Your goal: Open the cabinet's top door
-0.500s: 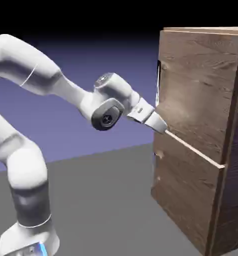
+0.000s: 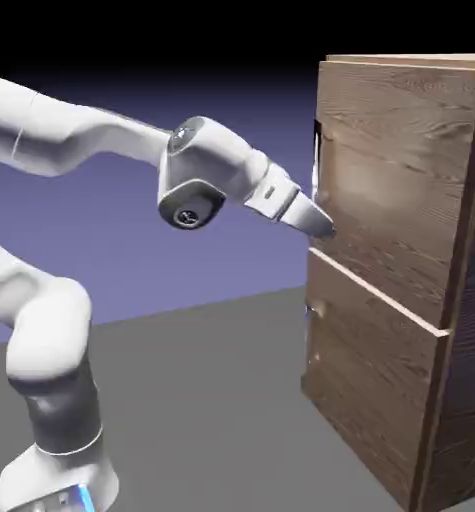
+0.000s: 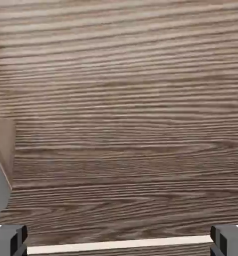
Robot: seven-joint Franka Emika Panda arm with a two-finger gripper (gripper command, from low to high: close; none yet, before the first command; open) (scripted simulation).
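Blue-violet backdrop fading to black fills the room behind a flat, matte grey table (image 2: 211, 400). On that table stands the cabinet (image 2: 401, 280), a tall box of dark brown wood grain with pale edging along its top and corners. Its front carries two stacked panels split by a light seam; the top door (image 2: 381, 190) is the larger one, shut flush, with a long vertical metal handle (image 2: 316, 160) at the door's far left edge. Smooth white rounded arm segments reach toward the cabinet, and the gripper (image 2: 326, 226) points at the top door just above the seam and below the handle. Seen from the hand, horizontal grain fills everything, a grey metal piece sits at the left margin, and the grey fingertips (image 3: 10, 240) stand spread wide, holding nothing.
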